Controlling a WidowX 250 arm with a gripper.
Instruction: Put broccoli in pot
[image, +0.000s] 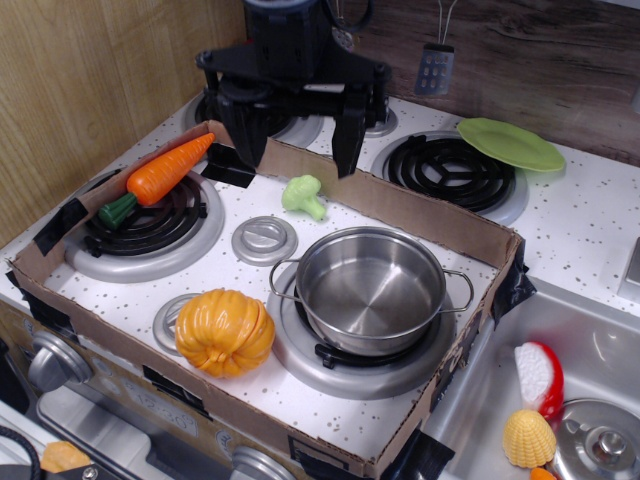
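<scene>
The small light-green broccoli (304, 195) lies on the white speckled stove top inside the cardboard frame, near its back wall. The shiny steel pot (371, 288) stands empty on the front right burner, to the right and in front of the broccoli. My black gripper (298, 160) hangs above and just behind the broccoli, its two fingers wide apart and pointing down, holding nothing.
An orange carrot (165, 170) lies on the left burner. An orange pumpkin (225, 331) sits in front, left of the pot. The cardboard frame (420, 212) walls in the stove top. A green plate (511, 144) rests on the back right burner. Toy food lies in the sink (537, 400).
</scene>
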